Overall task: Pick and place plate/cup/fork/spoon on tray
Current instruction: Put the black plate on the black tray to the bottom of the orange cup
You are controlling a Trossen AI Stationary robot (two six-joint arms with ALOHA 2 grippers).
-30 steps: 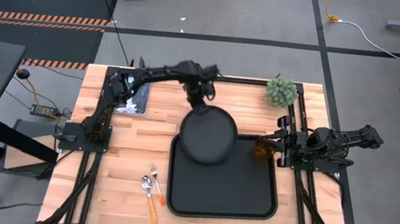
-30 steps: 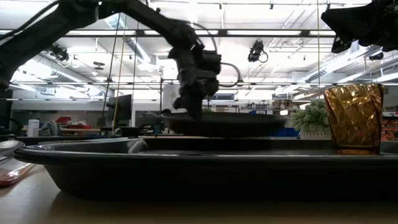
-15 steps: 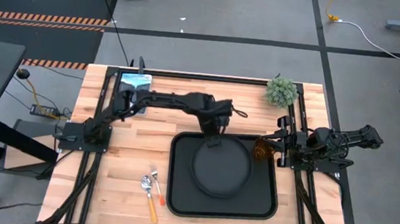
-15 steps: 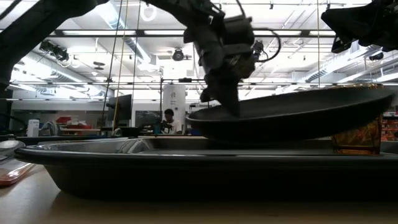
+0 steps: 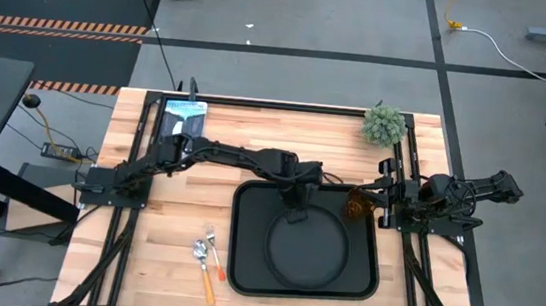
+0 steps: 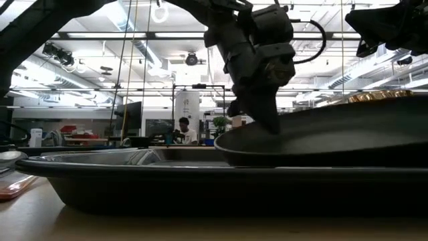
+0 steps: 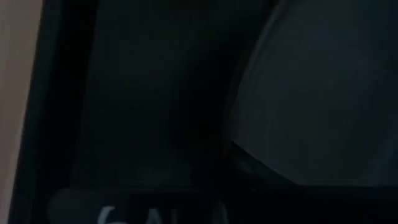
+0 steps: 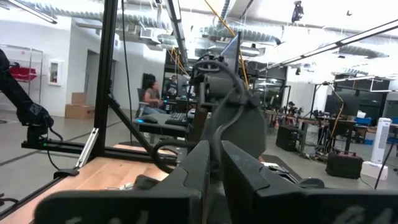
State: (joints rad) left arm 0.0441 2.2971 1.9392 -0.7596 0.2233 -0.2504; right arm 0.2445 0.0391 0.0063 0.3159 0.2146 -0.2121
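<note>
The round black plate is inside the large black tray, tilted in the low view with its far side higher. My left gripper reaches over the tray's far side and is shut on the plate. The amber cup stands in the tray at its far right corner, and in the low view only its top shows behind the plate. The spoon and fork lie on the table left of the tray. My right gripper waits slightly open beside the cup. My left gripper holds the plate by its far rim, coming down at it from above and from the far side. The plate slopes down away from the fingers toward the near edge. The tray's wall hides whether the plate's underside touches the tray floor.
A small green plant stands at the far right corner of the table. A flat blue-and-white item lies at the far left. A person sits in the room beyond the table.
My left gripper has carried the plate from above the tray's far left corner toward the near edge and a little right, and down into the tray. The plate has gone from level to tilted.
</note>
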